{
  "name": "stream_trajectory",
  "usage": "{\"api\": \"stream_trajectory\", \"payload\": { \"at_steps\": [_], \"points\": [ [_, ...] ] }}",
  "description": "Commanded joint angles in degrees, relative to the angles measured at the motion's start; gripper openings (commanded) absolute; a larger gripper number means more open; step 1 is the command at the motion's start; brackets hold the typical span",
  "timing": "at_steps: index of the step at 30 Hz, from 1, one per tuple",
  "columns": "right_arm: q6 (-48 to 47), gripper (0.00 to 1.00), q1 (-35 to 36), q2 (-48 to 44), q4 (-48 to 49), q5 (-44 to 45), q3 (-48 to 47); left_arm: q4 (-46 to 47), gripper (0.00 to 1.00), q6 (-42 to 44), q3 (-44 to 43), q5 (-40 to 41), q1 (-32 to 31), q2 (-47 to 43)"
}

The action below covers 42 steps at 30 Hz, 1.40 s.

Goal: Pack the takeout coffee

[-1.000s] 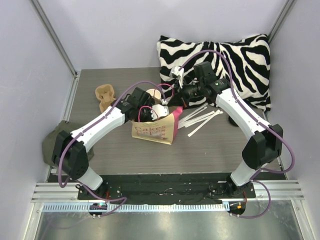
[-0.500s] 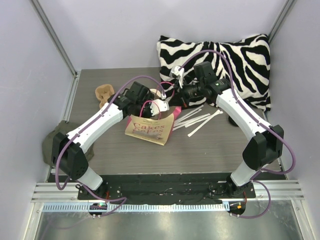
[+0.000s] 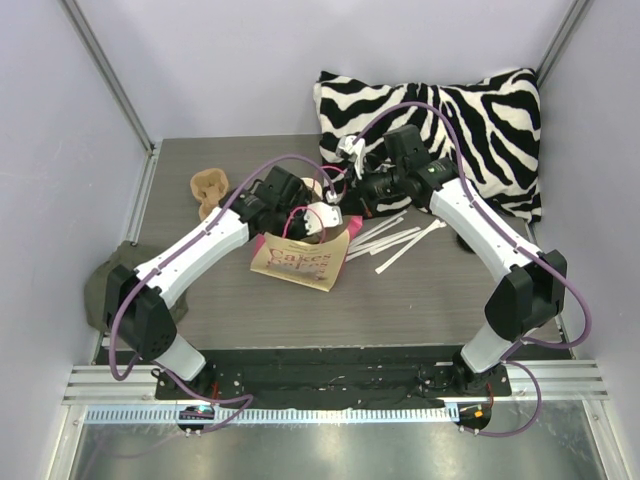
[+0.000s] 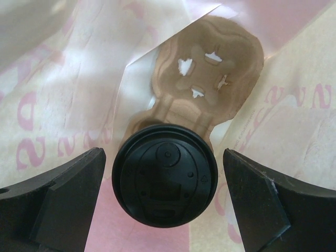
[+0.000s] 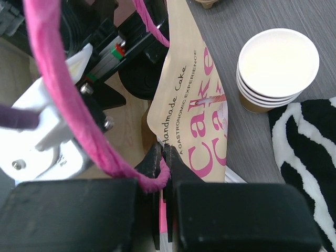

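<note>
Cups (image 5: 277, 65) stand in 1 nested stack, cream-white ones over a kraft-brown one, on the grey tabletop (image 3: 230, 300). They sit in the upper right of the right wrist view, outside the paper bag (image 3: 298, 262) and just beside the zebra pillow (image 3: 450, 100).

The bag, lettered "Cakes" in pink, lies tilted at the middle of the top view. The left fingers (image 4: 58, 199) reach into its mouth and stand wide apart, gripping nothing. Between them sits a round black lid (image 4: 164, 181), over the near end of a tan pulp carrier (image 4: 210, 63) inside the bag. The right fingers (image 5: 236, 215) are pinched together on the bag's pink handle (image 5: 79, 105).

A second pulp carrier (image 3: 207, 190) lies on the tabletop to the left of the bag. White strips (image 3: 400, 238) are scattered to its right.
</note>
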<state>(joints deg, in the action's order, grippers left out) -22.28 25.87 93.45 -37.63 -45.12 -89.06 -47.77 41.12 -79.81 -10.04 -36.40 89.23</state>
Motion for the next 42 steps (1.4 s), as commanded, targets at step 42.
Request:
{"api": "stream_trajectory", "payload": {
  "at_steps": [42],
  "points": [
    [-5.6, 0.01, 1.9, -2.8, -3.8, 5.1, -0.9, 6.4, 1.0, 14.4, 8.9, -16.6, -1.7, -14.2]
  ]
}}
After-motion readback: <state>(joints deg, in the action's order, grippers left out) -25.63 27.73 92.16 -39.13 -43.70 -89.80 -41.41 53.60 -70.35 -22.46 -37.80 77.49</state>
